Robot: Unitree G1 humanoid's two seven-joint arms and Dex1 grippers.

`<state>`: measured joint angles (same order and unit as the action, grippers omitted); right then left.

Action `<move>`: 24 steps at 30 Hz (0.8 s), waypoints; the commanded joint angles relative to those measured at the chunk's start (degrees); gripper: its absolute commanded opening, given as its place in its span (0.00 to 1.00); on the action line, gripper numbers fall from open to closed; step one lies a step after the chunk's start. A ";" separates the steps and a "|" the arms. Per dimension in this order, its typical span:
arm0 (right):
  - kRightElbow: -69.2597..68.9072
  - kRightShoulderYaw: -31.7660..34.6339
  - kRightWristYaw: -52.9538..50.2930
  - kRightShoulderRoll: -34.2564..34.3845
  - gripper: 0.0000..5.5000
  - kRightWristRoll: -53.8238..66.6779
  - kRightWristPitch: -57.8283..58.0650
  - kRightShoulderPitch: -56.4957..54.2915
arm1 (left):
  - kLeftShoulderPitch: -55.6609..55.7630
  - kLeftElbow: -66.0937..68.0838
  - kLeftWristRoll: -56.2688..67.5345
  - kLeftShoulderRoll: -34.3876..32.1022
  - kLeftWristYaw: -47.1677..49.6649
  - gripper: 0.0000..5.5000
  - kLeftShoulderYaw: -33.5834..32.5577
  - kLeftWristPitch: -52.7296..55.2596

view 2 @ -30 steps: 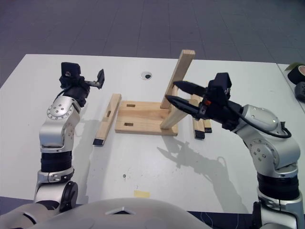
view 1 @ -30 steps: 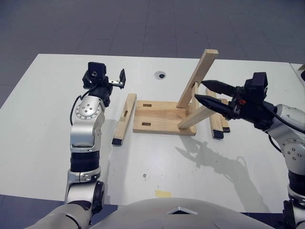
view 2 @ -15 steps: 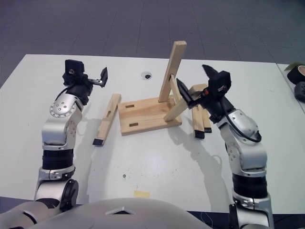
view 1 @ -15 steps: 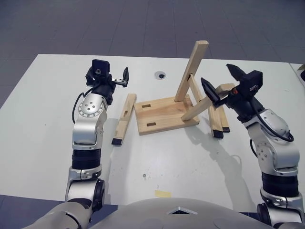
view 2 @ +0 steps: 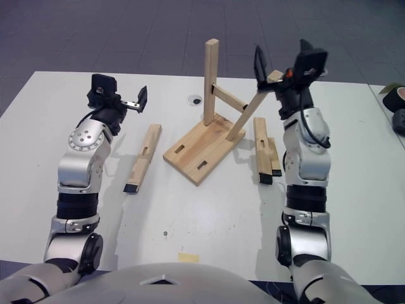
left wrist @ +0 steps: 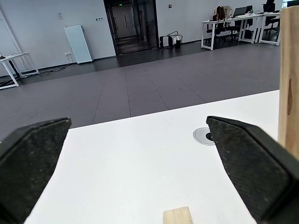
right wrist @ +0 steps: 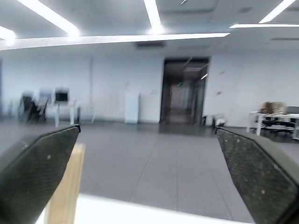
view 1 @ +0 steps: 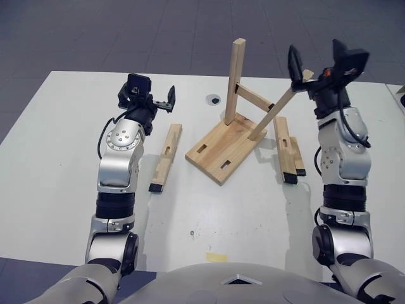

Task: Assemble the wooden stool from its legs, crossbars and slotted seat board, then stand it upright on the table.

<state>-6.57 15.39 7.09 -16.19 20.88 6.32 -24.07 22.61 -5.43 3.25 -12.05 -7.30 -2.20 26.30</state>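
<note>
On the table (view 1: 63,158), a half-built stool (view 1: 221,152).
One leg (view 1: 273,116) leans toward the spread right gripper (right wrist: 147,130); left gripper (left wrist: 138,122) gapes too.

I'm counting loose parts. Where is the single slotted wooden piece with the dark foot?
In the left eye view, the slotted wooden piece lies flat on the table, on the robot's left, just left of the seat board.

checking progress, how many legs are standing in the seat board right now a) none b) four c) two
c, an upright leg and a leaning leg rise from the seat board, joined by a crossbar.
</note>
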 commanded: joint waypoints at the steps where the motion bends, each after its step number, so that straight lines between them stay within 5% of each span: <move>1: -6.75 3.09 -9.16 2.27 0.98 -3.49 4.99 6.34 | -1.02 -0.68 -0.42 -0.04 0.39 0.98 -0.26 0.18; 6: -5.85 1.41 -17.05 6.50 0.98 -7.47 13.51 8.92 | -0.16 0.19 -0.94 -0.26 0.64 0.98 -0.03 -0.54; 13: -0.02 -5.98 -13.50 12.64 0.98 -3.89 23.11 -2.48 | 0.96 1.97 -1.61 -0.08 0.48 0.98 0.61 -1.47; 24: -2.16 -5.10 -7.76 6.15 0.98 -6.88 22.80 2.98 | -4.03 -0.24 -3.11 -0.15 0.55 0.98 3.05 -0.22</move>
<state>-6.28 11.11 -3.02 -8.04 14.38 27.60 -24.48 20.29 -4.88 1.22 -11.93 -6.43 -0.12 25.20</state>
